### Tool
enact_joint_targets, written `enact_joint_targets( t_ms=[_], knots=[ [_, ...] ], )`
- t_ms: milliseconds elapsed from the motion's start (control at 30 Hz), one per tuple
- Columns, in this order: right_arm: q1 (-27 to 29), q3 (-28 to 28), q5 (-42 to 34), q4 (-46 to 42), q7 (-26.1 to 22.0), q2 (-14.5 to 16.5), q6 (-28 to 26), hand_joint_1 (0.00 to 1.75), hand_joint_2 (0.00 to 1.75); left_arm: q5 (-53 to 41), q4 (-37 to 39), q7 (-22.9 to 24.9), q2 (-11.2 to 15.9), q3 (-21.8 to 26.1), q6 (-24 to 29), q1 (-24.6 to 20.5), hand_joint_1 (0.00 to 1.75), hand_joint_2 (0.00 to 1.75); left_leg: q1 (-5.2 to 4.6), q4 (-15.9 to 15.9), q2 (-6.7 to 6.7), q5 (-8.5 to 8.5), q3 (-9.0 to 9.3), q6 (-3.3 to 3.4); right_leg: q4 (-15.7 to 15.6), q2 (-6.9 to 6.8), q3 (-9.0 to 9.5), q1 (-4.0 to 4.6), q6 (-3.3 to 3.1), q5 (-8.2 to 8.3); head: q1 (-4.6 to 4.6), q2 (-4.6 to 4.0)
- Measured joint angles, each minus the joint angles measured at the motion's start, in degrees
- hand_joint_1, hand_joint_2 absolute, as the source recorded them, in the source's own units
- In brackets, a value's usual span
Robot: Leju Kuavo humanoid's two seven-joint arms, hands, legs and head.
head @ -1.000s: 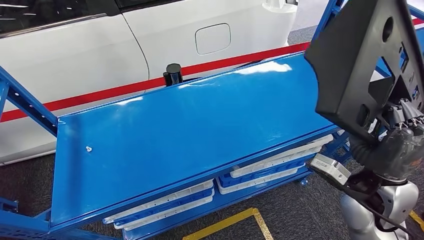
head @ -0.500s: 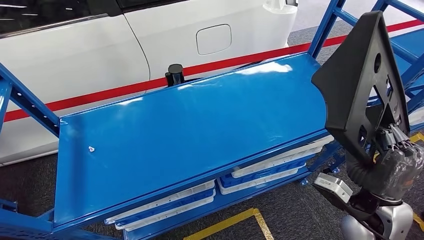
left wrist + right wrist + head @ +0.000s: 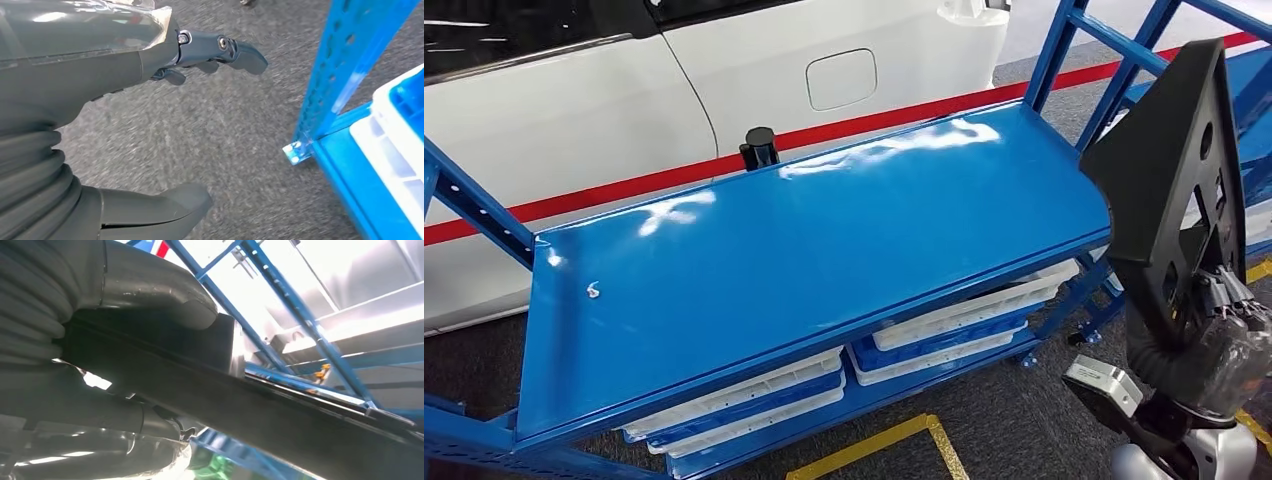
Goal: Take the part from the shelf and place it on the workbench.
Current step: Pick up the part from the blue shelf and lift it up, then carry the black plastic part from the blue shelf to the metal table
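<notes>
My right hand [image 3: 1214, 335] grips a large black plastic part [image 3: 1174, 190], flat and roughly triangular with several cut-outs, holding it upright at the right of the head view, beyond the right end of the blue shelf top [image 3: 804, 250]. In the right wrist view the part [image 3: 260, 410] runs as a dark slab under my thumb [image 3: 150, 290]. My left hand [image 3: 150, 55] hangs above the grey floor with its fingers apart and nothing in them.
White and blue trays [image 3: 944, 330] lie on the lower shelf level. A small black cylinder [image 3: 759, 147] stands at the shelf's far edge, with a white car [image 3: 724, 70] behind. Blue uprights [image 3: 1064, 50] rise at the right. A yellow floor line [image 3: 894, 445] runs in front.
The whole picture has shifted left and slightly up, so the camera has moved. The black part in my right hand has sunk lower and further right in the picture, still upright.
</notes>
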Motion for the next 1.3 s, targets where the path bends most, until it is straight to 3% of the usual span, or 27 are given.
enact_joint_targets(
  t_ms=[67,133,167,200,233,300,367,400,467,533,567,633,700,733,800,867,900,967,1033,1067,1133,1167,1200,1233,1267,1300],
  knots=[
    [-0.1,-0.1,0.1,0.0,0.1,0.3,0.0,1.75,1.75,0.0,0.0,0.2,0.0,0.0,0.0,0.0,0.0,1.75,0.22,3.8,-0.07,-3.19,-1.65,-0.31,0.0,-0.08,-0.59,-0.01,-1.11,0.43,-0.23,-0.01],
    [-0.1,-0.2,0.1,0.0,0.1,0.6,0.0,1.75,1.75,0.0,0.0,0.2,0.1,0.0,-0.1,0.0,0.0,1.75,0.2,11.4,-0.11,-7.87,-4.76,-0.37,0.0,-0.2,-1.37,0.4,-1.99,0.92,-0.31,-0.01],
    [-0.1,-0.3,0.1,0.0,0.1,0.7,0.0,1.75,1.75,0.0,0.0,0.2,0.1,0.0,-0.1,0.0,0.0,1.75,0.19,14.7,-0.13,-9.35,-6.04,-0.33,0.1,-0.24,-1.77,0.63,-2.31,1.16,-0.34,-0.01],
    [-0.1,-0.3,0.1,0.0,0.1,0.8,0.0,1.75,1.75,0.0,0.0,0.3,0.1,0.0,-0.1,0.0,0.0,1.75,0.18,16.3,-0.13,-9.68,-6.41,-0.18,0.1,-0.25,-2.12,0.85,-2.52,1.4,-0.35,-0.01],
    [-0.1,-0.3,0.1,0.0,0.2,0.9,0.0,1.75,1.75,0.0,0.0,0.4,0.1,0.0,-0.1,0.0,0.0,1.75,0.16,15.6,-0.13,-8.85,-5.61,0.08,0.1,-0.24,-2.37,1.05,-2.61,1.62,-0.37,-0.01],
    [-0.1,-0.5,0.1,0.0,0.4,1.1,0.0,1.75,1.75,0.1,0.0,0.9,0.2,0.0,-0.1,0.0,0.0,1.75,0.0,8.5,-0.25,-5.46,-1.03,0.92,0.1,-0.2,-2.6,1.29,-2.51,1.99,-0.39,-0.01],
    [-0.3,-0.8,0.1,0.0,0.6,1.2,0.0,1.75,1.75,0.1,0.0,1.5,0.3,0.0,-0.3,-0.1,0.0,1.75,-0.37,1.7,-0.44,-3.36,3.09,1.46,0.1,-0.2,-2.7,1.54,-2.03,2.42,-0.31,-0.01],
    [-0.4,-0.9,0.1,0.0,0.7,1.2,0.0,1.75,1.75,0.1,0.0,1.8,0.5,0.0,-0.3,-0.2,0.0,1.75,-0.63,0.1,-0.51,-3.06,3.89,1.56,0.1,-0.23,-2.76,1.55,-1.67,2.66,-0.32,0.0],
    [-0.6,-1.1,0.0,0.0,0.7,1.3,0.0,1.75,1.75,0.2,0.0,2.6,0.6,-0.1,-0.4,-0.2,0.0,1.75,-1.0,-0.5,-0.46,-2.58,3.64,1.66,-0.1,-0.27,-2.88,1.52,-0.73,3.3,-0.32,0.0],
    [-0.7,-1.3,-0.2,0.1,0.9,1.4,0.0,1.75,1.75,0.3,0.0,3.2,0.7,-0.1,-0.4,-0.2,0.0,1.75,-0.95,-1.1,-0.22,-1.54,3.14,2.25,0.8,-0.36,-3.73,1.5,-0.28,2.53,-0.26,-0.01],
    [-0.8,-1.3,-0.3,0.2,1.0,1.4,0.0,1.75,1.75,0.4,0.0,3.3,0.7,-0.1,-0.4,-0.2,0.0,1.75,-0.85,-1.4,-0.08,-0.9,2.73,2.61,2.7,-0.4,-4.63,1.54,-0.42,1.05,-0.14,-0.01],
    [-1.0,-1.4,-0.7,0.4,1.4,1.4,0.0,1.75,1.75,0.5,0.0,3.7,0.8,-0.1,-0.4,-0.2,0.0,1.75,-0.84,-1.5,0.16,0.03,1.64,3.08,9.4,-0.46,-7.1,1.51,-0.97,-3.18,0.11,0.0],
    [-1.0,-1.4,-1.0,0.9,1.6,1.4,0.0,1.75,1.75,0.6,0.0,4.0,0.8,-0.1,-0.4,-0.1,0.0,1.75,-0.95,-1.4,0.35,0.83,0.5,3.11,15.1,-0.47,-8.33,1.46,-0.71,-5.39,0.16,0.01],
    [-1.1,-1.4,-1.1,1.2,1.7,1.5,0.0,1.75,1.75,0.6,0.0,4.1,0.8,-0.1,-0.4,-0.1,0.0,1.75,-0.97,-1.4,0.4,1.19,-0.01,3.04,15.1,-0.48,-7.47,1.41,-0.21,-5.14,0.19,0.01],
    [-1.2,-1.4,-1.2,1.6,1.8,1.5,0.0,1.75,1.75,0.6,0.0,4.2,0.8,-0.1,-0.4,-0.1,0.0,1.75,-0.94,-1.2,0.46,1.78,-0.79,2.75,8.9,-0.58,-2.69,1.27,0.87,-3.16,0.22,-0.01],
    [-1.4,-1.4,-1.3,1.8,1.8,1.5,0.0,1.75,1.75,0.6,0.0,4.3,0.7,-0.1,-0.4,-0.1,0.0,1.75,-1.11,-0.9,0.47,2.22,-1.41,2.27,1.0,-0.7,2.67,1.46,0.98,-2.15,0.2,0.0],
    [-1.5,-1.4,-1.5,1.9,1.8,1.4,0.0,1.75,1.75,0.6,0.0,4.2,0.7,-0.1,-0.4,-0.1,0.0,1.75,-1.24,-0.7,0.46,2.45,-1.62,1.98,-1.1,-0.72,3.89,1.64,0.7,-2.13,0.22,0.0],
    [-1.4,-1.5,-2.1,2.2,1.8,1.4,0.0,1.75,1.75,1.1,0.0,3.9,0.8,-0.1,-0.3,-0.1,0.0,1.75,-1.39,-0.6,0.44,3.0,-1.88,1.36,-1.8,-0.67,3.74,1.8,-0.09,-2.01,0.13,0.0],
    [-1.3,-1.5,-3.0,2.6,1.7,1.5,0.0,1.75,1.75,1.8,0.0,3.2,0.7,0.0,-0.2,0.1,0.0,1.75,-1.26,0.3,0.21,2.13,-2.53,0.8,-1.9,-0.76,3.19,1.21,-1.2,-1.4,0.09,0.0],
    [-1.2,-1.5,-3.3,2.9,1.7,1.7,0.0,1.75,1.75,2.3,0.0,3.1,0.7,0.1,-0.1,0.1,0.0,1.75,-1.14,2.0,0.07,0.45,-3.29,0.51,-2.0,-0.82,2.77,0.94,-1.91,-0.97,0.02,0.0],
    [-1.2,-1.4,-3.2,3.4,1.8,2.6,0.0,1.75,1.75,3.1,0.0,3.0,0.6,0.4,0.1,0.2,0.0,1.75,-0.84,8.5,-0.16,-4.58,-5.72,-0.11,-2.0,-0.91,1.8,0.93,-2.94,-0.09,-0.13,-0.01],
    [-1.1,-1.2,-2.8,3.8,1.9,3.3,0.0,1.75,1.75,3.4,0.0,3.0,0.6,0.6,0.1,0.2,0.0,1.75,-0.72,12.2,-0.23,-6.59,-6.89,-0.4,-2.0,-0.94,1.25,0.98,-3.11,0.34,-0.17,-0.01],
    [-1.1,-1.0,-2.4,4.1,2.1,3.9,0.0,1.75,1.75,3.6,0.0,3.0,0.6,0.8,0.1,0.2,0.0,1.75,-0.58,14.7,-0.28,-7.48,-7.4,-0.65,-1.9,-0.94,0.72,1.0,-3.08,0.76,-0.17,-0.01],
    [-1.1,-0.9,-2.0,4.4,2.2,4.4,0.0,1.75,1.75,3.7,0.0,3.0,0.6,0.9,0.2,0.2,0.0,1.75,-0.43,15.4,-0.31,-7.24,-6.99,-0.83,-1.9,-0.94,0.26,0.97,-2.92,1.11,-0.19,-0.01],
    [-1.1,-0.8,-1.7,4.7,2.4,4.8,0.0,1.75,1.75,3.7,0.0,3.0,0.6,1.0,0.2,0.2,0.0,1.75,-0.25,13.6,-0.32,-6.03,-5.42,-0.96,-1.8,-0.94,-0.08,0.9,-2.7,1.37,-0.19,-0.01],
    [-1.1,-0.8,-1.5,4.9,2.6,5.2,0.0,1.75,1.75,3.7,0.0,3.0,0.6,1.0,0.2,0.2,0.0,1.75,-0.02,9.9,-0.33,-4.38,-2.74,-1.06,-1.7,-0.94,-0.38,0.82,-2.45,1.6,-0.19,-0.01]
  ],
)
